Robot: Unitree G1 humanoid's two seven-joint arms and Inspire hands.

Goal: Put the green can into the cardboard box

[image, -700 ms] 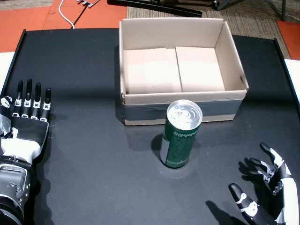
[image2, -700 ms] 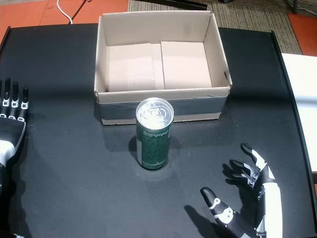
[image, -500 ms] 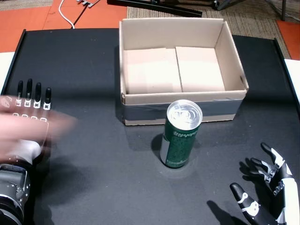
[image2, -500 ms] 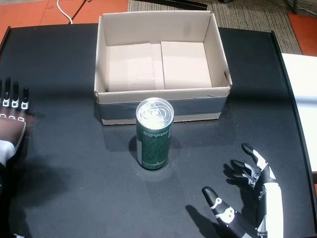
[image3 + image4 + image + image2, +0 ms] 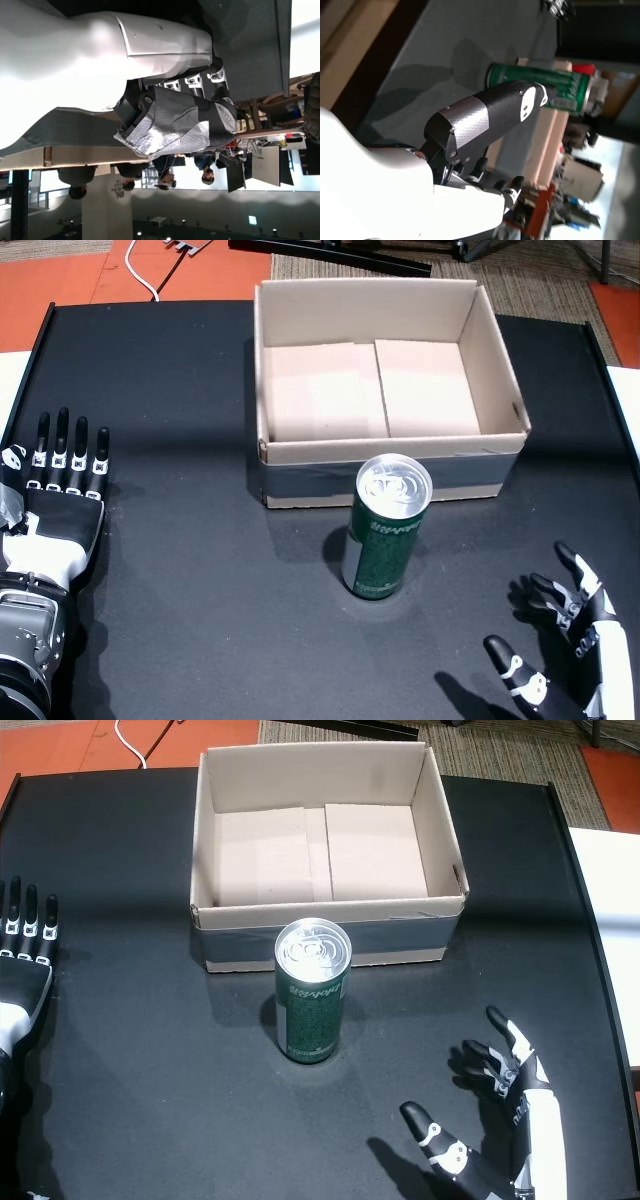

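The green can (image 5: pixel 385 530) (image 5: pixel 313 992) stands upright on the black table, just in front of the cardboard box (image 5: pixel 492 360) (image 5: pixel 437 830), whose top is open and whose inside is bare. My right hand (image 5: pixel 565 650) (image 5: pixel 495 1125) hovers at the near right, fingers spread, open, well apart from the can. My left hand (image 5: pixel 58 490) (image 5: pixel 22 960) hovers at the left, fingers straight and open. In the right wrist view the can (image 5: pixel 540 86) shows beyond my thumb (image 5: pixel 485 120).
The black table (image 5: pixel 190 590) has raised edges on both sides. Orange floor and a white cable (image 5: pixel 140 270) lie beyond the far edge. In the left wrist view, people sit in the room behind the hand (image 5: pixel 170 115).
A blurred shape swept over my left hand half a second ago and is gone now. My right hand has drifted slightly to the left. The can and box have not moved.
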